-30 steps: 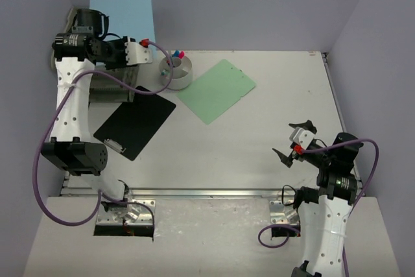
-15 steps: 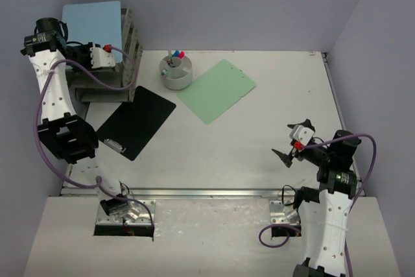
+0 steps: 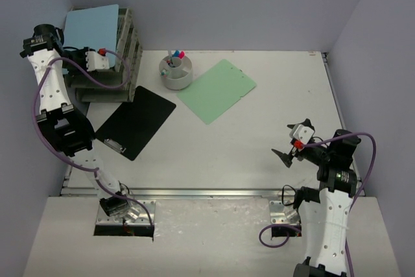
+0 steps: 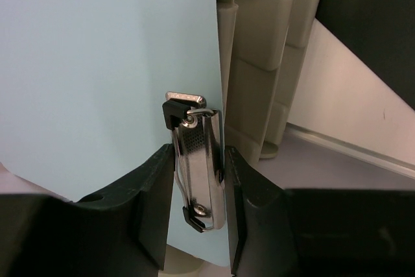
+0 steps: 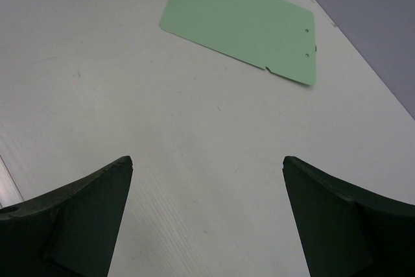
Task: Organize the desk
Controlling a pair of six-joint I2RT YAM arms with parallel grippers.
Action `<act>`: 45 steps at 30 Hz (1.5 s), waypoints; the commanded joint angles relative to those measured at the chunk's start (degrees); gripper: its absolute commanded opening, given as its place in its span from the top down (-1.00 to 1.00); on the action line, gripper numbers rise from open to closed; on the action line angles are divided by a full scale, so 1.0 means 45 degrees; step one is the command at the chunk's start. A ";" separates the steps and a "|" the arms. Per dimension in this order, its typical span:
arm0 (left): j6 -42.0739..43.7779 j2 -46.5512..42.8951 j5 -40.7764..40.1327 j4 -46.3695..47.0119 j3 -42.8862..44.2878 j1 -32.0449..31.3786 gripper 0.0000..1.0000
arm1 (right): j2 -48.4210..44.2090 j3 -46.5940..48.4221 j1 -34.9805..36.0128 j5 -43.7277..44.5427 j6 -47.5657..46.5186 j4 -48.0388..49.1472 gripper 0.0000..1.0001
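Bright, even light from overhead washes the white tabletop (image 3: 259,141), with no hot spots. Shadows are faint and soft-edged, barely a smudge at the pen cup (image 3: 176,72). On the left wrist view the metal clip (image 4: 194,137) glints against the flat-lit blue clipboard (image 4: 97,76), and the left hand (image 4: 198,157) shows dark, soft-focused fingers (image 4: 152,212). The right hand (image 5: 207,160) looks murky and underexposed, while the green clipboard (image 5: 243,21) is crisp.

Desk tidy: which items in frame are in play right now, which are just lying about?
In play: light blue clipboard, clamped by its metal clip in the left tool; grey stacked trays beside it; desk.
Lying about: black clipboard, green board, round pen pot; right tool open, empty.
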 commanded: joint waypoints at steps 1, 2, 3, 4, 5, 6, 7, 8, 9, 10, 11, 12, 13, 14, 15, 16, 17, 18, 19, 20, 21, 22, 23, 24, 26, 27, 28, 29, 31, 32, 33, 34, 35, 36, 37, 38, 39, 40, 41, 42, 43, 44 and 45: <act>0.6065 0.0479 -0.0219 0.0067 0.0630 0.0283 1.00 | 0.0259 0.0301 -0.0015 -0.0213 0.0174 0.0314 -0.97; 0.6194 0.0524 -0.0239 0.0079 0.0682 0.0299 1.00 | 0.0284 0.0305 -0.0015 -0.0197 0.0227 0.0342 -0.97; 0.6322 0.0555 -0.0247 0.0075 0.0710 0.0319 1.00 | 0.0303 0.0328 -0.0015 -0.0178 0.0254 0.0369 -0.97; 0.6510 0.0592 -0.0275 0.0067 0.0725 0.0333 1.00 | 0.0304 0.0351 -0.0015 -0.0170 0.0269 0.0370 -0.97; 0.6734 0.0627 -0.0322 0.0067 0.0737 0.0345 1.00 | 0.0292 0.0363 -0.0015 -0.0170 0.0281 0.0358 -0.97; 0.6882 0.0649 -0.0373 0.0077 0.0737 0.0365 1.00 | 0.0292 0.0373 -0.0015 -0.0160 0.0291 0.0367 -0.97; 0.7023 0.0668 -0.0422 0.0087 0.0737 0.0384 1.00 | 0.0292 0.0383 -0.0015 -0.0150 0.0301 0.0376 -0.97; 0.7100 0.0670 -0.0421 0.0088 0.0738 0.0367 1.00 | 0.0292 0.0384 -0.0015 -0.0151 0.0302 0.0358 -0.97; 0.7100 0.0705 -0.0386 0.0111 0.0762 0.0390 0.99 | 0.0304 0.0408 -0.0015 -0.0162 0.0326 0.0358 -0.97; 0.7071 0.0721 -0.0300 0.0172 0.0764 0.0399 0.94 | 0.0311 0.0428 -0.0015 -0.0170 0.0340 0.0363 -0.97; 0.6968 0.0700 -0.0138 0.0294 0.0738 0.0385 0.83 | 0.0313 0.0444 -0.0015 -0.0170 0.0342 0.0377 -0.97; 0.6634 0.0630 -0.0009 0.0419 0.0737 0.0385 0.69 | 0.0331 0.0461 -0.0015 -0.0170 0.0360 0.0377 -0.97; 0.6495 0.0610 0.0356 0.0536 0.0737 0.0405 0.46 | 0.0331 0.0481 -0.0015 -0.0170 0.0360 0.0377 -0.97; 0.6270 0.0554 0.0509 0.0761 0.0737 0.0405 0.09 | 0.0331 0.0500 -0.0015 -0.0170 0.0379 0.0377 -0.97; 0.5890 0.0467 0.0920 0.0871 0.0754 0.0388 -0.05 | 0.0331 0.0500 -0.0015 -0.0187 0.0379 0.0394 -0.97; 0.5455 0.0346 0.1374 0.1117 0.0770 0.0385 -0.34 | 0.0344 0.0514 -0.0015 -0.0203 0.0406 0.0424 -0.97; 0.5086 0.0248 0.1762 0.1419 0.0798 0.0385 -0.56 | 0.0365 0.0520 -0.0015 -0.0209 0.0483 0.0507 -0.97; 0.4763 0.0167 0.2109 0.1741 0.0832 0.0385 -0.74 | 0.0388 0.0520 -0.0015 -0.0209 0.0586 0.0622 -0.97; 0.4332 0.0099 0.2489 0.2036 0.0887 0.0396 -0.81 | 0.0421 0.0551 -0.0015 -0.0198 0.0677 0.0693 -0.97; 0.3862 0.0029 0.2875 0.2348 0.0936 0.0402 -0.87 | 0.0463 0.0587 -0.0015 -0.0183 0.0769 0.0756 -0.97; 0.3268 -0.0048 0.3271 0.2733 0.0959 0.0392 -0.90 | 0.0540 0.0631 -0.0015 -0.0150 0.0868 0.0800 -0.97; 0.2275 -0.0201 0.3800 0.3138 0.0963 0.0377 -0.94 | 0.0609 0.0673 -0.0015 -0.0081 0.1001 0.0843 -0.97; 0.1033 -0.0404 0.4302 0.3825 0.0919 0.0357 -0.97 | 0.0693 0.0737 -0.0015 0.0011 0.1134 0.0873 -0.97; -0.0198 -0.0557 0.4513 0.4646 0.0825 0.0313 -0.99 | 0.0784 0.0801 -0.0015 0.0061 0.1196 0.0893 -0.97; -0.2171 -0.1154 0.4757 0.5914 0.0261 0.0219 -0.99 | 0.0855 0.0841 -0.0015 0.0178 0.1398 0.1009 -0.97; -0.4189 -0.1669 0.4735 0.7335 -0.0383 0.0079 -0.97 | 0.0918 0.0860 -0.0015 0.0225 0.1568 0.1147 -0.97; -0.6096 -0.2171 0.4497 0.9330 -0.1071 -0.0052 -0.90 | 0.0995 0.0892 -0.0015 0.0280 0.1752 0.1292 -0.97; -0.8011 -0.2788 0.4191 1.0680 -0.1852 -0.0112 -0.79 | 0.1066 0.0949 -0.0015 0.0325 0.1985 0.1456 -0.97; -0.9624 -0.3533 0.3936 1.1501 -0.2641 -0.0172 -0.74 | 0.1371 0.1080 -0.0015 0.0368 0.2335 0.1642 -0.97; -1.0192 -0.3772 0.3817 1.1627 -0.2796 -0.0181 -0.74 | 0.1519 0.1143 -0.0015 0.0385 0.2429 0.1685 -0.97; -1.0496 -0.3930 0.3782 1.1632 -0.2844 -0.0181 -0.74 | 0.1632 0.1230 -0.0015 0.0403 0.2482 0.1698 -0.97; -1.0722 -0.4109 0.3659 1.1432 -0.3011 -0.0181 -0.74 | 0.1822 0.1331 -0.0015 0.0425 0.2672 0.1743 -0.97; -1.0764 -0.4264 0.3579 1.1187 -0.3160 -0.0176 -0.74 | 0.1934 0.1402 -0.0015 0.0421 0.2765 0.1768 -0.97; -1.0652 -0.4397 0.3534 1.0905 -0.3293 -0.0168 -0.74 | 0.1979 0.1446 -0.0015 0.0395 0.2775 0.1777 -0.97; -1.0513 -0.4515 0.3499 1.0604 -0.3475 -0.0162 -0.75 | 0.2010 0.1476 -0.0015 0.0378 0.2777 0.1783 -0.97; -1.0323 -0.4604 0.3484 1.0266 -0.3752 -0.0162 -0.75 | 0.2010 0.1477 -0.0015 0.0377 0.2762 0.1783 -0.97; -0.9960 -0.4771 0.3484 1.0041 -0.4088 -0.0134 -0.75 | 0.1983 0.1463 -0.0015 0.0363 0.2721 0.1783 -0.98; -0.9651 -0.4909 0.3472 0.9881 -0.4374 -0.0135 -0.75 | 0.1948 0.1446 -0.0015 0.0369 0.2692 0.1783 -0.98; -0.9367 -0.5034 0.3394 0.9772 -0.4677 -0.0142 -0.75 | 0.1915 0.1421 -0.0015 0.0377 0.2658 0.1766 -0.97; -0.9118 -0.5136 0.3285 0.9678 -0.4967 -0.0142 -0.75 | 0.1889 0.1394 -0.0015 0.0372 0.2611 0.1735 -0.97; -0.9014 -0.5151 0.3191 0.9594 -0.5109 -0.0142 -0.75 | 0.1870 0.1380 -0.0015 0.0354 0.2559 0.1697 -0.97; -0.9009 -0.5120 0.3098 0.9466 -0.5137 -0.0142 -0.75 | 0.1850 0.1375 -0.0019 0.0338 0.2508 0.1655 -0.97; -0.9028 -0.4973 0.3001 0.9261 -0.5070 -0.0139 -0.72 | 0.1828 0.1357 -0.0031 0.0345 0.2424 0.1591 -0.97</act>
